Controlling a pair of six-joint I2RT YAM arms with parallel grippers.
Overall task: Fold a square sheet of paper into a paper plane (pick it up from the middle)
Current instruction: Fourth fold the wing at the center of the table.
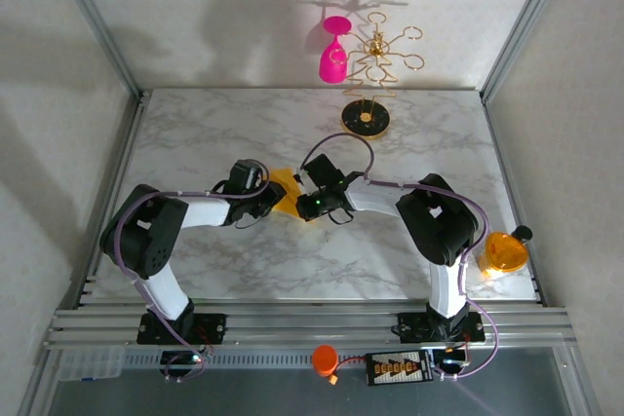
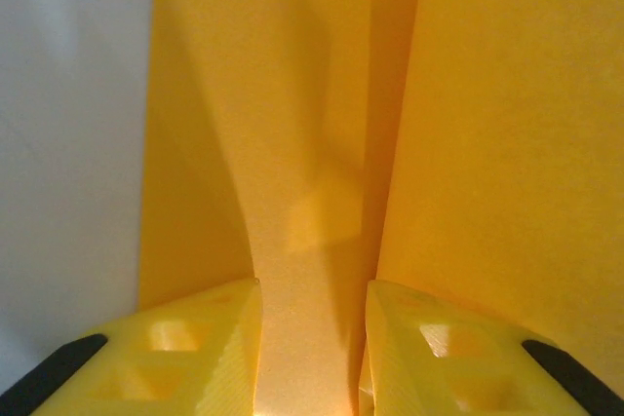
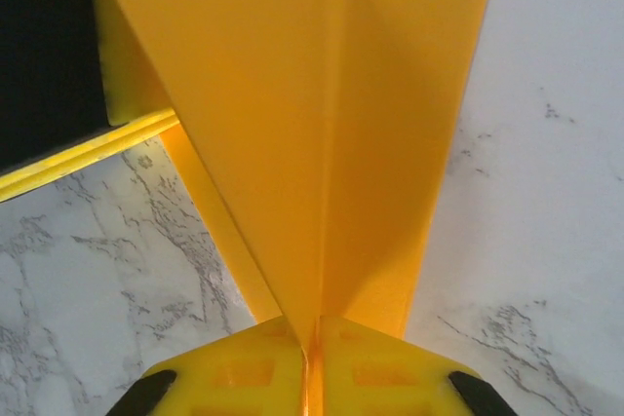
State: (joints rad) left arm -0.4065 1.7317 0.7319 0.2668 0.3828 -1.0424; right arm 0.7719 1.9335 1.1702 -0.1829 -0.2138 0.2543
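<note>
Right wrist: my right pincer (image 3: 310,336) pinches the ridge of the sheet of paper (image 3: 322,124) on the surface (image 3: 546,202).
My left pincer (image 2: 312,294) stands spread over a flap; the pinch, I judge, steadies the crease.

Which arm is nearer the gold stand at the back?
Right. The right arm reaches in almost straight in front of the gold stand; the left arm lies farther off, toward the left.
</note>
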